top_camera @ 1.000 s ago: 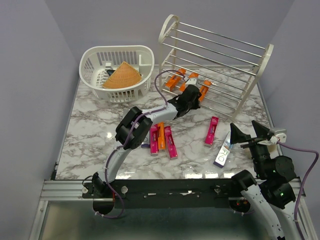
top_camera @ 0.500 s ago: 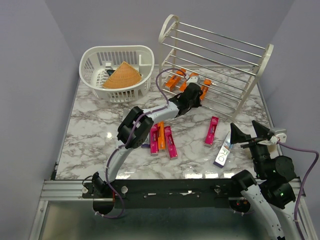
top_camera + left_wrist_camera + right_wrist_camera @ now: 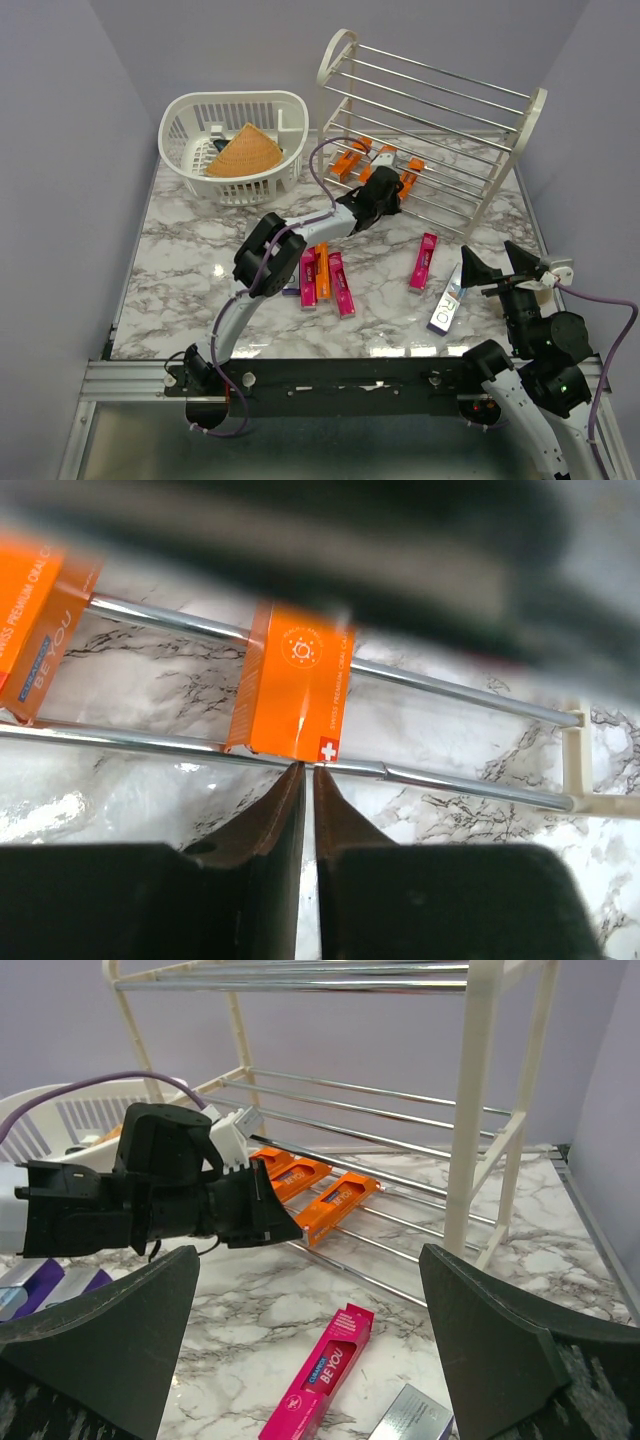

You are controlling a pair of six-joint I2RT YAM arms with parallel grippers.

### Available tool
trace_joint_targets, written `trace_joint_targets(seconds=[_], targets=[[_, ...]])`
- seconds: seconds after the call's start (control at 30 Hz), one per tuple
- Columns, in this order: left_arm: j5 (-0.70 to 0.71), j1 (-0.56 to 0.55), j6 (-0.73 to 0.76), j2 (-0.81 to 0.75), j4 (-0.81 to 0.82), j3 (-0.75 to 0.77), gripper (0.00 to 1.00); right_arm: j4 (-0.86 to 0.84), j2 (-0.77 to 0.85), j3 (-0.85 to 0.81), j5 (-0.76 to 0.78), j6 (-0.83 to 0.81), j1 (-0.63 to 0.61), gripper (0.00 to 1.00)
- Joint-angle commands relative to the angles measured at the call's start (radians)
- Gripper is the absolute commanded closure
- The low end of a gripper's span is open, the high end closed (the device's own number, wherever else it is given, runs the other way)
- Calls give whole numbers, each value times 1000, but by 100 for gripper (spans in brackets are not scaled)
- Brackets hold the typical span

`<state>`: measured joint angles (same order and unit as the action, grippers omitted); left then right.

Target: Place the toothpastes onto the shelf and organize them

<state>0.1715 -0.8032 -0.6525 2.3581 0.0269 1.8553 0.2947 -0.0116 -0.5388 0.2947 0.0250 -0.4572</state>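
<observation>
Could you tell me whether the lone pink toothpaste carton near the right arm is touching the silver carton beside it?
Apart. The top view shows a strip of bare marble between the pink carton and the silver carton.

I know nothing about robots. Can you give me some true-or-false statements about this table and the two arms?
1. Orange cartons lie on the shelf's lowest rods. True.
2. The right gripper holds a pink carton. False: it is open and empty; the pink carton lies on the table.
3. The white basket holds a tan woven cone. True.
4. The silver carton sits on the shelf's top tier. False: it lies on the table near the right gripper.
5. The left gripper has its fingers spread wide. False: they are almost together, by an orange carton's end.
</observation>
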Motion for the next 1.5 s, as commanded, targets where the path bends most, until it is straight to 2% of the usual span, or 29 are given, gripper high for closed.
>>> trace_joint_targets(seconds=[0.0, 0.07, 0.2, 0.27, 0.33, 0.53, 0.6, 0.8, 1.0, 1.23, 1.37, 1.47], targets=[[-7, 7, -16, -88, 42, -103, 74, 12, 289, -16, 20, -13, -9, 0], [-15, 6, -24, -146, 59, -148, 68, 14, 289, -16, 20, -13, -9, 0], [-7, -5, -24, -264, 108, -296, 48, 14, 289, -16, 14, -13, -9, 0], [9, -13, -25, -338, 110, -346, 44, 14, 288, -16, 15, -13, -9, 0], [25, -21, -27, -409, 102, -422, 34, 14, 289, -18, 12, -16, -9, 0], [134, -57, -30, -606, 62, -657, 16, 17, 288, -20, 4, -11, -11, 0], [176, -76, -35, -654, 16, -730, 7, 18, 289, -21, 4, -11, -9, 0], [362, -152, -82, -815, -165, -885, 6, 18, 288, -21, 4, -13, -9, 0], [408, -220, -194, -970, -221, -1047, 7, 20, 288, -21, 12, -14, -11, 0], [413, -231, -237, -1083, -303, -1111, 7, -2, 253, -29, -81, 3, -11, 0], [436, -231, -230, -1148, -318, -1128, 5, 44, 106, -87, -222, 62, -11, 0], [459, -228, -226, -1212, -357, -1140, 1, 86, -77, -157, -336, 128, -11, 0]])
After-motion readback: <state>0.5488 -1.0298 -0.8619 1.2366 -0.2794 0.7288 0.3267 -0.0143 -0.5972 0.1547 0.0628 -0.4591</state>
